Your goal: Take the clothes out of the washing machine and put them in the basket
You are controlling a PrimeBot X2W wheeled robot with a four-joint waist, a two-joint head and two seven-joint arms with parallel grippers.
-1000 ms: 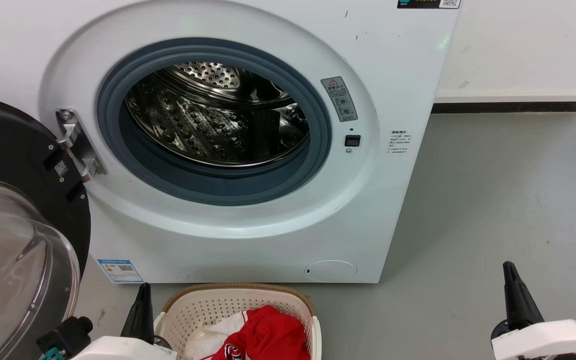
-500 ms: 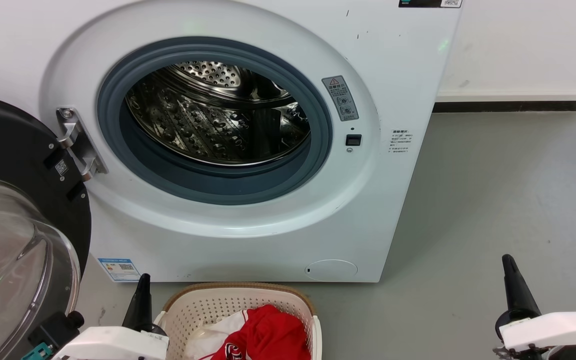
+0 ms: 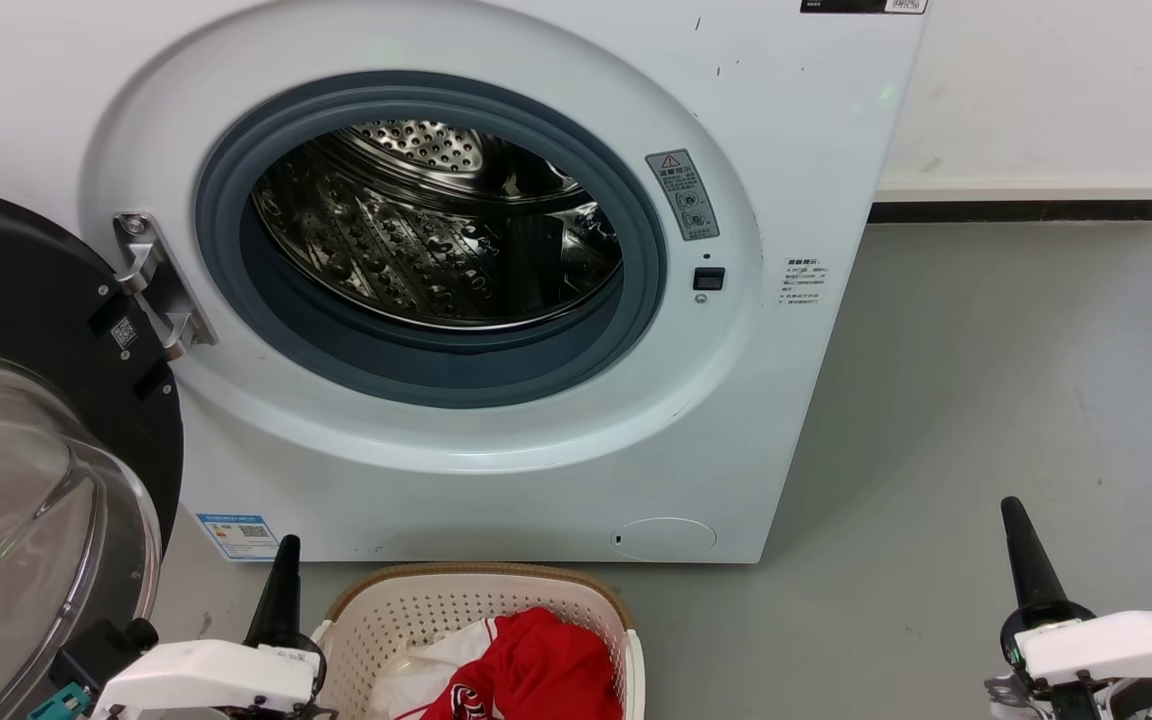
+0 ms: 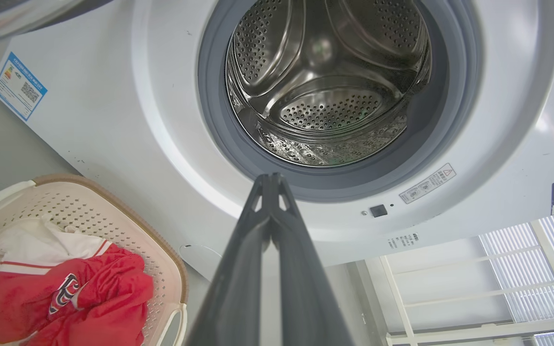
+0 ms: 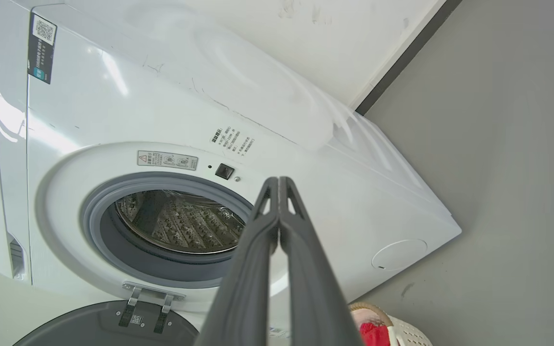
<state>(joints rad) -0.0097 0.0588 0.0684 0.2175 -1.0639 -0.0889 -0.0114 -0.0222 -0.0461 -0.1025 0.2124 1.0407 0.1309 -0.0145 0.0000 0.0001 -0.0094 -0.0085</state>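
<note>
Nearest us, our left gripper (image 3: 285,548) stands off the lower left corner of the washing machine (image 3: 816,150). Our right gripper (image 3: 1011,512) is well out past the machine's right side, over the floor (image 3: 986,400). Both pairs of fingers (image 4: 238,278) are pressed together and hold nothing. Over the last second both grippers have crept a little higher in the head view, toward the machine, by more than the camera's slight drift explains.

The basket (image 3: 476,580) sits just in front of the machine's base, below the porthole. The clothes (image 3: 536,660), red jersey over a white piece, are heaped inside it. Left of the porthole the door (image 3: 26,290) hangs wide open.

Deeper inside the machine, the drum (image 3: 416,250) shows bare steel, as it did a second ago. We judge the unloading done, with our arms merely settling.
</note>
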